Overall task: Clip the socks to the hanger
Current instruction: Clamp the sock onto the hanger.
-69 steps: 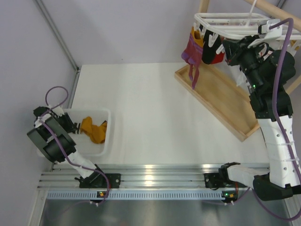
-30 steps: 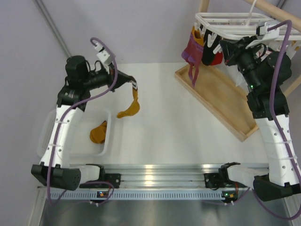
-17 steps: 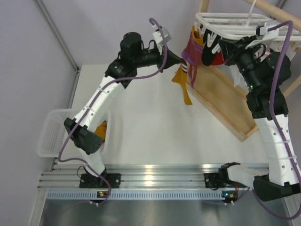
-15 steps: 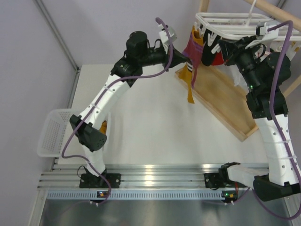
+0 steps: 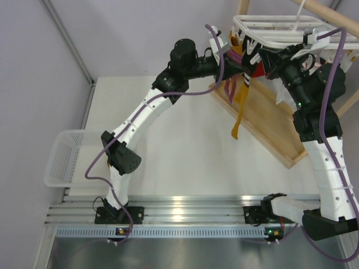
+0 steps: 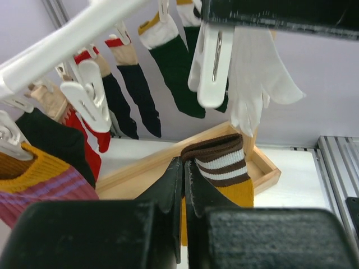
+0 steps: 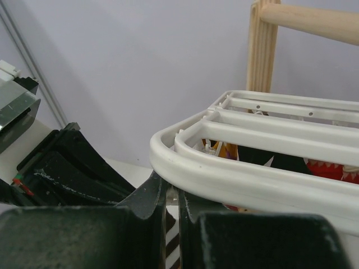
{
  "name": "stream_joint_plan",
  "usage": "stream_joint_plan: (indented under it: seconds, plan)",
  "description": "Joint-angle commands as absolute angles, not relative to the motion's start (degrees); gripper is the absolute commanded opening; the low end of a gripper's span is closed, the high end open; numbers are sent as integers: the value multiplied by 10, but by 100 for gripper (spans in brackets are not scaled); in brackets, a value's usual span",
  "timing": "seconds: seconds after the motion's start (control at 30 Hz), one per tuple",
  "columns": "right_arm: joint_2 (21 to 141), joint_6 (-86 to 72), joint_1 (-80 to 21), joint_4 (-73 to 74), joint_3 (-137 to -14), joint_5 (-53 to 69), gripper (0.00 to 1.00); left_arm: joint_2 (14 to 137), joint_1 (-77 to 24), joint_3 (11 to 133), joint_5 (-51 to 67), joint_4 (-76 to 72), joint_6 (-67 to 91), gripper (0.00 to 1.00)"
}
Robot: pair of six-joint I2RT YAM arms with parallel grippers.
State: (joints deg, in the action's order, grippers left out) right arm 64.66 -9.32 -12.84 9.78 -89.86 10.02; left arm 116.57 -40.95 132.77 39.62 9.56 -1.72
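Observation:
A mustard-yellow sock (image 5: 240,103) with a brown and white striped cuff (image 6: 224,162) hangs limp from my left gripper (image 5: 242,72), which is shut on the cuff (image 6: 184,166). It dangles over the wooden tray, just below the white hanger (image 5: 275,27) and under a free white clip (image 6: 210,61). My right gripper (image 5: 262,56) sits right under the hanger's rim (image 7: 224,174), its jaws (image 7: 173,190) pinched on a small white clip piece. The two grippers are close together.
Purple, black, red, green and navy socks and a white glove (image 6: 258,73) hang from the hanger's clips. A wooden tray (image 5: 269,126) lies below it, and a wooden post (image 7: 262,50) stands behind. A white mesh basket (image 5: 60,159) sits at the left table edge.
My left arm has swung from the basket across the table up to the hanger, carrying the yellow sock. The right arm has stayed under the hanger.

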Motion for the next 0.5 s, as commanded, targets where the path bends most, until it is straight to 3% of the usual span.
stream_joint_plan:
  seconds: [0.0,0.47]
  plan:
    - [638,-83,-134,105,-892,157,0,1171,-417,1363,382,26,-7,0]
    - [635,-69,-134,115,-889,169,0,1214,-430,1401,352,-13,-3,0]
